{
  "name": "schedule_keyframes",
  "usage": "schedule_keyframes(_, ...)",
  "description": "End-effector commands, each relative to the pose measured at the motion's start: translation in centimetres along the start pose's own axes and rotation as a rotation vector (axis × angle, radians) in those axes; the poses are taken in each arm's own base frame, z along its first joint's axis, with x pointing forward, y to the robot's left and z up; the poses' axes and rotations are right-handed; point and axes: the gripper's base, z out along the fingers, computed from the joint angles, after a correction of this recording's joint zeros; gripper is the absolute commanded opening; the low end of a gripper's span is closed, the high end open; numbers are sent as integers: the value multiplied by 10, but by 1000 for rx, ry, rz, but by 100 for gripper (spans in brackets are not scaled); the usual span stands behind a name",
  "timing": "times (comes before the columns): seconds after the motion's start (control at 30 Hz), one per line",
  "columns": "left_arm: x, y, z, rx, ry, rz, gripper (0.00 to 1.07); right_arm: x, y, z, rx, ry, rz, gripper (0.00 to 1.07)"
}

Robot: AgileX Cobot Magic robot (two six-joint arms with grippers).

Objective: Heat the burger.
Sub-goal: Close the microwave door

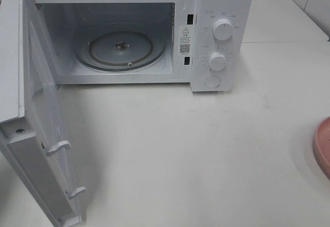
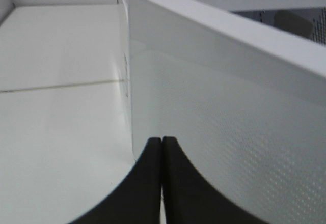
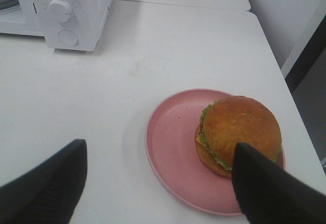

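The burger (image 3: 239, 132), with a golden-brown bun and green lettuce, sits on the right side of a round pink plate (image 3: 173, 147) in the right wrist view. My right gripper (image 3: 158, 183) is open above and just short of the plate, its right finger (image 3: 270, 188) overlapping the burger's near edge. In the high view only the plate's rim (image 1: 323, 147) shows at the right edge; the burger is out of view there. My left gripper (image 2: 162, 183) is shut and empty, right by the outer face of the open microwave door (image 2: 224, 117).
A white microwave (image 1: 221, 31) stands at the back with its door (image 1: 36, 124) swung fully open to the left and a bare glass turntable (image 1: 121, 49) inside. White table (image 1: 196, 155) lies in front. In the right wrist view the table's right edge (image 3: 277, 66) runs close to the plate.
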Motion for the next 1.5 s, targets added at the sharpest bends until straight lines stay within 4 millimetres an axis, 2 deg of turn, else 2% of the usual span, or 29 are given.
schedule_keyframes(0.03, 11, -3, 12, 73, 42, -11, 0, 2, 0, -4, 4, -29, -10, 75)
schedule_keyframes(0.3, 15, -9, 20, 139, 22, -32, 0, 2, 0, -4, 4, -29, -10, 75)
schedule_keyframes(0.87, 23, -45, 39, 192, 32, -67, 0, 2, 0, -4, 4, -29, -9, 75)
schedule_keyframes(1.1, 13, -60, 61, 242, 18, -70, 0, 2, 0, -4, 4, -29, -9, 75)
schedule_keyframes(1.47, 8, -100, 97, 292, 34, -130, 0, 2, 0, -4, 4, -29, -9, 75)
schedule_keyframes(1.5, 8, -109, 104, 300, 43, -128, 0, 2, 0, -4, 4, -29, -9, 75)
